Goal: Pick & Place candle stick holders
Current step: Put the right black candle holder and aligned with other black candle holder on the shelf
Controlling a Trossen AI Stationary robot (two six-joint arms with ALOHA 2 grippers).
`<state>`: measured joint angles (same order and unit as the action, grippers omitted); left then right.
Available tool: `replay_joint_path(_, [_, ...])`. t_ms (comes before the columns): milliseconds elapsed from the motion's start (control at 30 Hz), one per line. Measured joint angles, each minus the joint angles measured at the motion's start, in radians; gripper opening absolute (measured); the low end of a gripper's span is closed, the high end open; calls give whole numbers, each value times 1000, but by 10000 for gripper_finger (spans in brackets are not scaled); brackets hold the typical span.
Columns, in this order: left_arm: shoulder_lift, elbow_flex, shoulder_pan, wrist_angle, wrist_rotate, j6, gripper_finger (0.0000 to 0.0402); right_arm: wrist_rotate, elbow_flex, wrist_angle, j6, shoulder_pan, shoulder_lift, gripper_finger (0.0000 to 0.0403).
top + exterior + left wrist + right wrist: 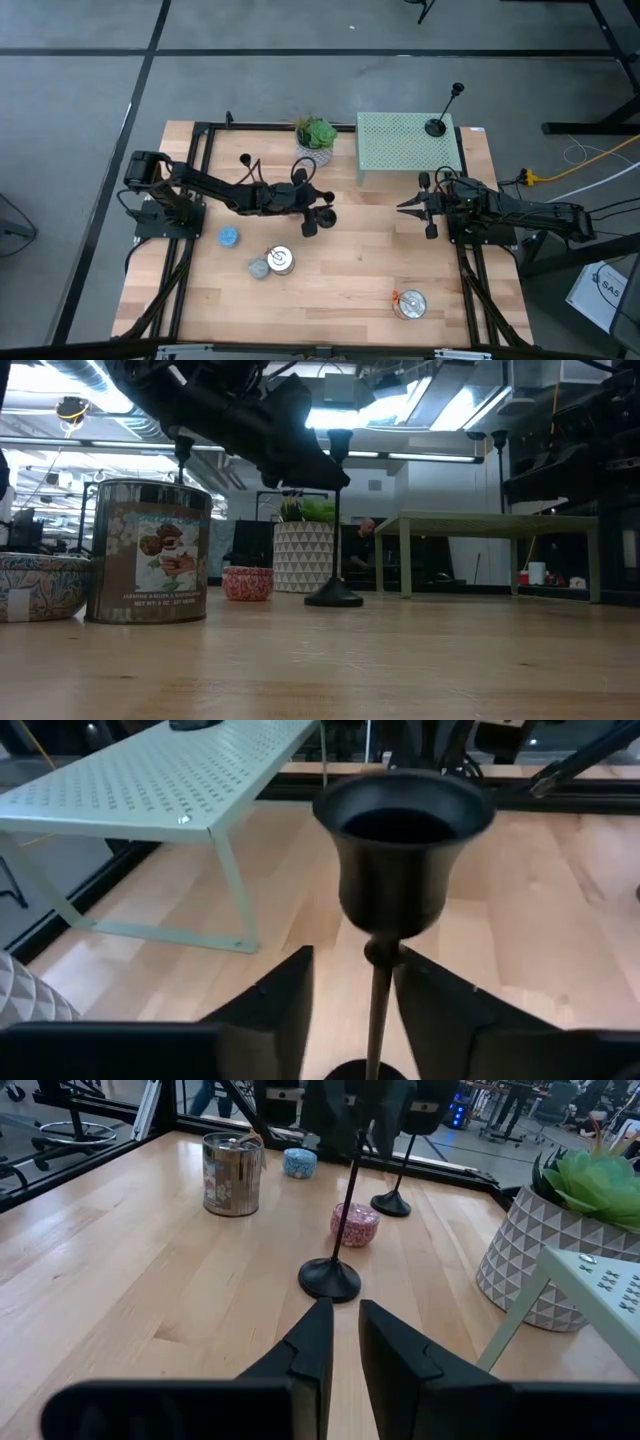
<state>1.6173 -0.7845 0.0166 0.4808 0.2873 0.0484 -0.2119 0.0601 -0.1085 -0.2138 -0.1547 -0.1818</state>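
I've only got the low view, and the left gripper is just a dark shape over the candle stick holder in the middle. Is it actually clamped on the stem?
Observer: No. In the left wrist view the left gripper has a finger on each side of the candle stick holder, with a gap showing on one side of the stem.
Operator: Where's the right arm?
Observer: From above, the right gripper waits at the table's right side, close beside the green shelf, and holds nothing.
Operator: There's another stem behind the big tin. Is it standing?
Observer: Yes. The right wrist view shows the second holder upright on its base on the wood, beyond the pink candle.
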Motion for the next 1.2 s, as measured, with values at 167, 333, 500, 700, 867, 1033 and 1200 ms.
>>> replay_joint_path(167, [0,0,0,7,-32,-1,57,0,0,0,0,0,0,54])
replay_joint_path(333, [0,0,0,21,-48,-4,12,0,0,0,0,0,0,54])
replay_joint_path(500, [0,0,0,49,-46,-34,13,0,0,0,0,0,0,54])
replay_joint_path(700, [0,-4,-24,91,-72,-35,9,0,0,0,0,0,0,54])
replay_joint_path(867, [0,-62,-49,56,-134,-20,8,0,0,0,0,0,0,54])
replay_joint_path(1033, [0,-205,-54,-181,-151,-21,8,0,0,0,0,0,0,54])
replay_joint_path(1200, [0,-371,-43,-357,-151,-38,8,0,0,0,0,0,0,54])
